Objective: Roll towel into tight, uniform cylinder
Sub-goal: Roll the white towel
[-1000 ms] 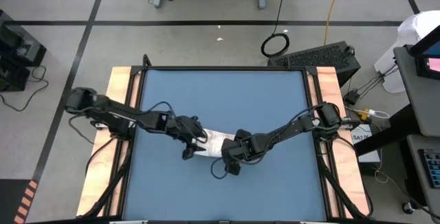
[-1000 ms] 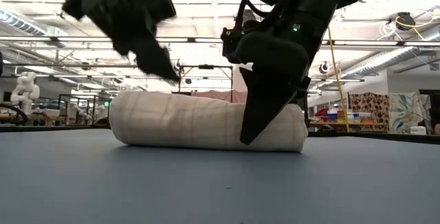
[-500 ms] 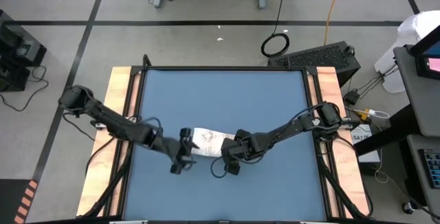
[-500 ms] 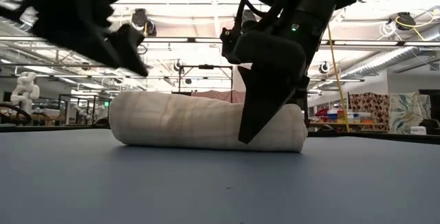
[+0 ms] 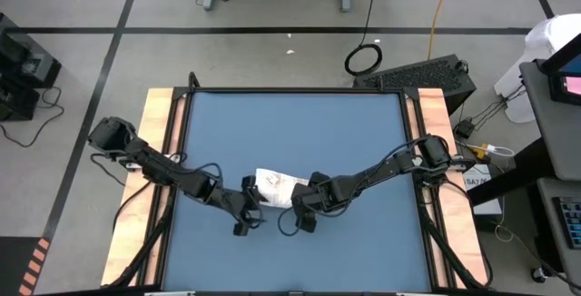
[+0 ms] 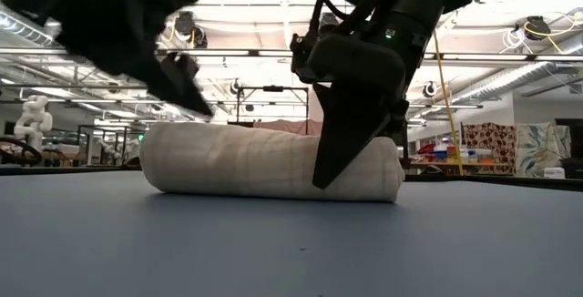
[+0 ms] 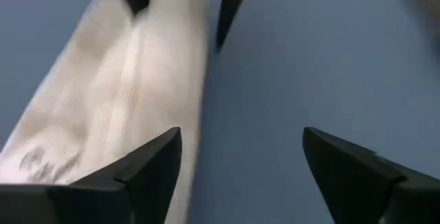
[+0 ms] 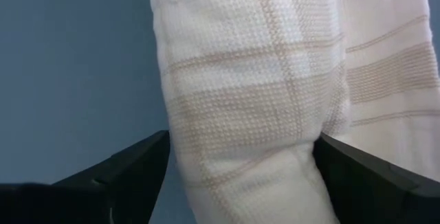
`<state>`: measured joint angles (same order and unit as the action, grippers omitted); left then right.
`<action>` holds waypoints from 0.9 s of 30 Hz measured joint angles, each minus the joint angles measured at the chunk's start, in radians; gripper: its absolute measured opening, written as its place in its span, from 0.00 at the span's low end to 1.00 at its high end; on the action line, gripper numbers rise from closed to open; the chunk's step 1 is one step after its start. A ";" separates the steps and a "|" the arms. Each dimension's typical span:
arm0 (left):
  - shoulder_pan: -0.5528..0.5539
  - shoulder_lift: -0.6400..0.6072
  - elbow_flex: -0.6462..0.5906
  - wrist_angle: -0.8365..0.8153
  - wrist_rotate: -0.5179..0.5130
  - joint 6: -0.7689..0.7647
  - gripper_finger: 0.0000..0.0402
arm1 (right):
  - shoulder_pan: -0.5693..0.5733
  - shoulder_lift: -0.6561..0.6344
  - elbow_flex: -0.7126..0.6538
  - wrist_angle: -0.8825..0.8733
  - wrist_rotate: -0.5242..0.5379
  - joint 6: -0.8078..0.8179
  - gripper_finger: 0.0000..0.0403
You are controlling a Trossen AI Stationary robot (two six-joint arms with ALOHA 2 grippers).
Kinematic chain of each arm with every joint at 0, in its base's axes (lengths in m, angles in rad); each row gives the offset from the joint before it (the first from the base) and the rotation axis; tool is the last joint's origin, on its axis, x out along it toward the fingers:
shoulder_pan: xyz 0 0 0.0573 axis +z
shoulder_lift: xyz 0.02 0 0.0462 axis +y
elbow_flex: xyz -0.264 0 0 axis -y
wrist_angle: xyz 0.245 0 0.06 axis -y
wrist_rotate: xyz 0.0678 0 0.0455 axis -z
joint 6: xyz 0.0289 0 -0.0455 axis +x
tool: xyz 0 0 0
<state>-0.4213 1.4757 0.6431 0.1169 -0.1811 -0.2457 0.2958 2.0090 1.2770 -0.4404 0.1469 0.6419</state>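
**High view: rolled towel at mid-tabletop, only right arm on it**

Towel (image 5: 275, 187) lies rolled as a cylinder on the blue tabletop (image 5: 300, 123). Right gripper (image 8: 237, 176) straddles one end, fingers (image 8: 117, 172) spread wide on either side of the roll. Left gripper (image 7: 237, 162) hovers beside the other end, fingers released, holding nothing.

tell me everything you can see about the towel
The towel is white woven cloth with faint checked lines and a small printed mark, already rolled into a fairly even cylinder lying on its side on the blue mat, near the table's middle. The right tool straddles one end, fingers either side of the roll. The left tool is open beside the other end, not gripping it.
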 joint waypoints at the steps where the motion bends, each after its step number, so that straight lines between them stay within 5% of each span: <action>1: 0.001 0.000 0.004 0.035 0.001 -0.012 0.78 | 0.000 0.000 0.000 0.000 0.000 -0.005 0.84; 6: -0.002 -0.015 0.028 0.012 -0.120 0.161 0.89 | 0.000 0.000 0.000 -0.002 -0.003 -0.020 0.84; 12: -0.044 -0.001 0.045 -0.176 -0.132 0.123 0.98 | -0.005 0.000 0.001 -0.008 -0.019 -0.026 0.84; 19: -0.080 0.083 0.045 -0.173 -0.312 0.249 0.99 | -0.014 0.000 0.001 -0.007 -0.032 -0.034 0.84; 27: -0.076 0.186 0.045 -0.078 -0.379 0.342 0.98 | -0.024 -0.001 0.000 -0.005 -0.054 -0.033 0.84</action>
<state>-0.4973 1.6615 0.6882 0.0387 -0.5603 0.0966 0.2719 2.0083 1.2774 -0.4458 0.0929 0.6086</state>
